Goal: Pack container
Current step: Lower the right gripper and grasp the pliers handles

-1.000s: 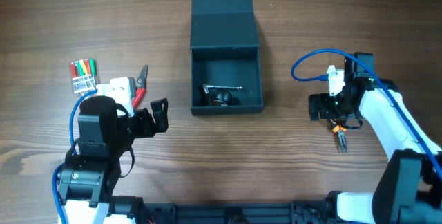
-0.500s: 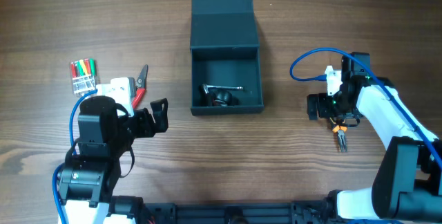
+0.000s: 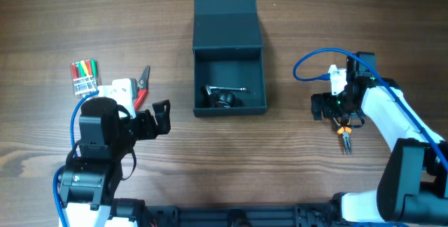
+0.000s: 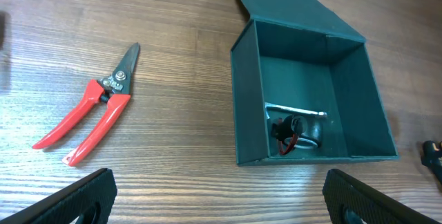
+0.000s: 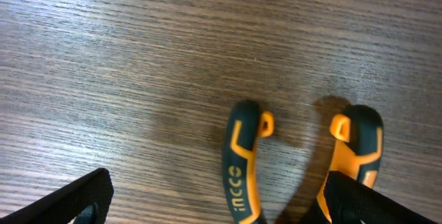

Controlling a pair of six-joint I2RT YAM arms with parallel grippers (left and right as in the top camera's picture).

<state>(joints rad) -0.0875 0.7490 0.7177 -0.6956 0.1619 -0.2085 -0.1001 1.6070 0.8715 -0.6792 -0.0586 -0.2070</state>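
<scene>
While the container (image 3: pixel 229 80) sits open at the far centre of the tabletop (image 3: pixel 294 164), lid (image 3: pixel 225 17) flapped back away from me, small items (image 4: pixel 293 127) lie near its front-left corner. My left tool (image 4: pixel 221 200) is released, with red cutters (image 4: pixel 93 110) off to its left and open wood up to the container's near edge. My right tool (image 5: pixel 217 198), well right of the container, is spread wide, straddling the pliers (image 5: pixel 238 162) handles.
</scene>
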